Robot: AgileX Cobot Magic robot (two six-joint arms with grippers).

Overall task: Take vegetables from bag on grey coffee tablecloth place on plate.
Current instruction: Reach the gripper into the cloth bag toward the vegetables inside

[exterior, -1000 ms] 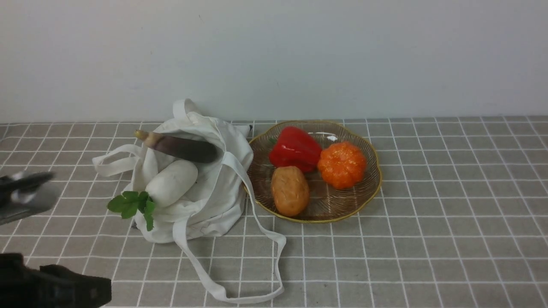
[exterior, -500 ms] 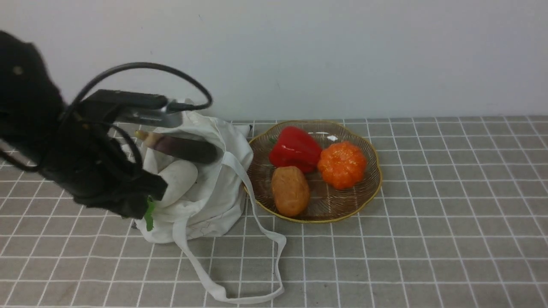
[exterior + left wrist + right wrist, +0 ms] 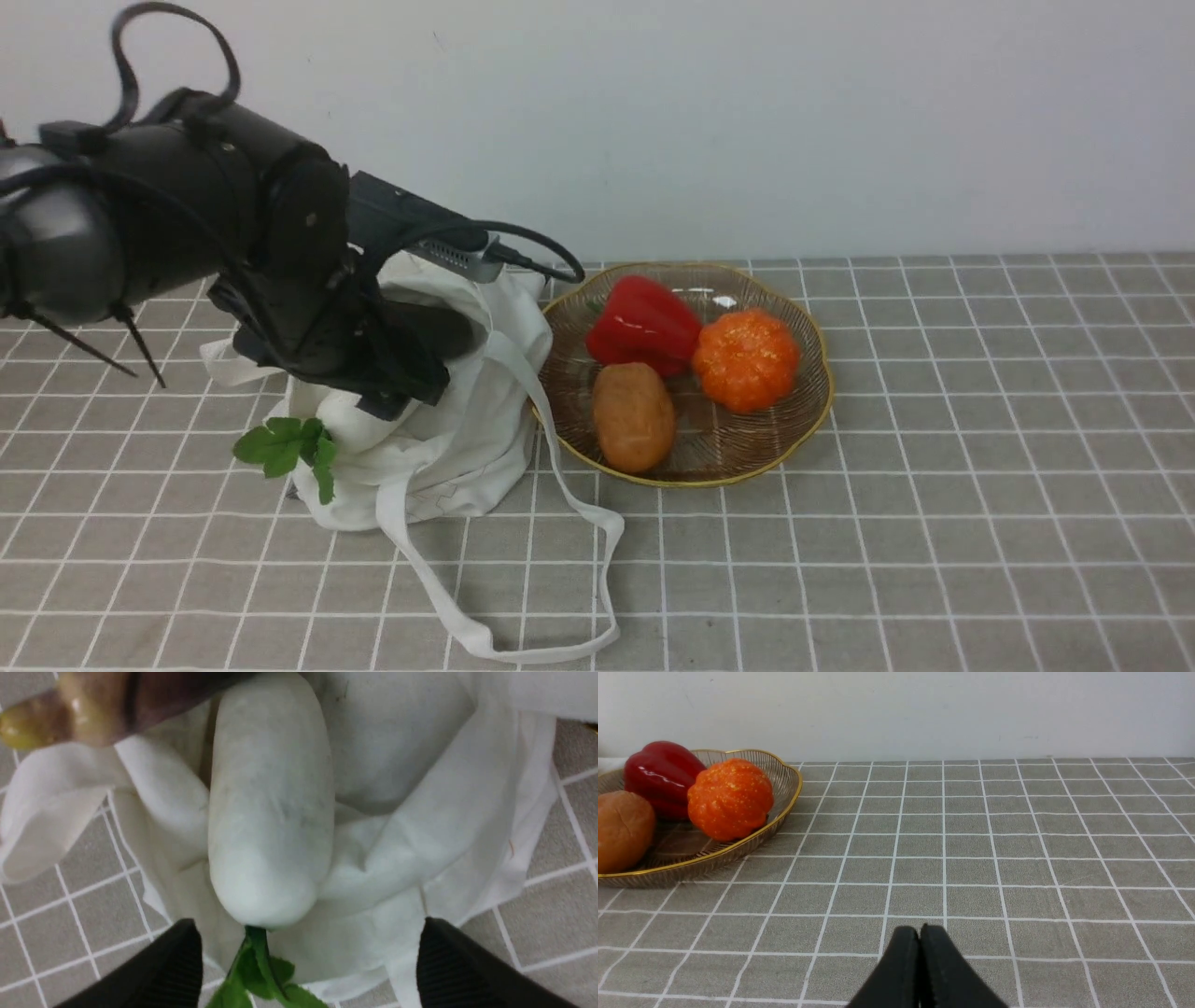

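The off-white bag (image 3: 467, 439) lies on the grey checked tablecloth (image 3: 934, 467), left of the ribbed gold-rimmed plate (image 3: 810, 411). My left arm (image 3: 233, 233) hangs over the bag and hides the radish's upper part in the front view; only its white lower end, its green leaves (image 3: 285, 448) and the eggplant's dark end (image 3: 453, 336) show. In the left wrist view the white radish (image 3: 271, 812) lies in the bag's mouth, with the eggplant (image 3: 70, 709) beyond it. My left gripper (image 3: 307, 924) is open, its fingers (image 3: 173, 970) wide on either side of the radish's leafy end. My right gripper (image 3: 920, 928) is shut over bare cloth.
A red pepper (image 3: 644, 322), an orange pumpkin (image 3: 745, 359) and a brown potato (image 3: 633, 415) sit on the plate. The bag's long strap (image 3: 523, 644) loops toward the front edge. A white wall stands close behind the table.
My left arm has swung in from the left edge to above the bag, and its jaws have opened. It now covers part of the radish in the front view.
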